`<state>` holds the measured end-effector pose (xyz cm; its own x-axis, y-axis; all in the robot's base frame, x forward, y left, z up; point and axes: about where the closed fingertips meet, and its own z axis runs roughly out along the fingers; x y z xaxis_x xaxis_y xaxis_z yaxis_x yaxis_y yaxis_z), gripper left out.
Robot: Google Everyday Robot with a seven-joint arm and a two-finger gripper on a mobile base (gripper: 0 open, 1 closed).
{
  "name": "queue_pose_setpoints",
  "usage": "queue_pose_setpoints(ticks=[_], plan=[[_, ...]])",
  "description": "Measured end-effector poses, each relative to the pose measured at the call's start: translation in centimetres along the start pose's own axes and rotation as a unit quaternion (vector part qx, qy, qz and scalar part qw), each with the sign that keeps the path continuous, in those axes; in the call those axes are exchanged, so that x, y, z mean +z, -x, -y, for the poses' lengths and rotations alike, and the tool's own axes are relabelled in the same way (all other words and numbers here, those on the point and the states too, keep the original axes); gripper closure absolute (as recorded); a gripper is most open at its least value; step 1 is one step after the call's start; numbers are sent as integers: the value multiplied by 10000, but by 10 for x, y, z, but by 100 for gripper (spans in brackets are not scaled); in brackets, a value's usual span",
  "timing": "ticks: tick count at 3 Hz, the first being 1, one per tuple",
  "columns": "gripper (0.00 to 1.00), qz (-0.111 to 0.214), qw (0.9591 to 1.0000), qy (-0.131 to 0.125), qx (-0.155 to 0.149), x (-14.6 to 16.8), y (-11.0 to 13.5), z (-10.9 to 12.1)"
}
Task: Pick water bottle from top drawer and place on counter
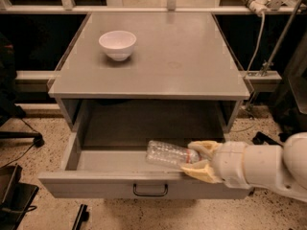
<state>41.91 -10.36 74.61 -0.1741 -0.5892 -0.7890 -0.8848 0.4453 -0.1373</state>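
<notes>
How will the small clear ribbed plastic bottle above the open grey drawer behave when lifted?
The small clear ribbed plastic water bottle seems empty, so probably light. Held on its side above the shallow grey metal drawer, it may roll if released. The gripper grips only its neck end, so the body may pivot.
</notes>
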Motion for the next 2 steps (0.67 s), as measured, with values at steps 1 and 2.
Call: queue_pose_setpoints(ticks=[1, 2], plan=[[100, -232, 9976, -620, -195, -50, 16, 21], [100, -253, 9972, -657, -244, -53, 20, 22]])
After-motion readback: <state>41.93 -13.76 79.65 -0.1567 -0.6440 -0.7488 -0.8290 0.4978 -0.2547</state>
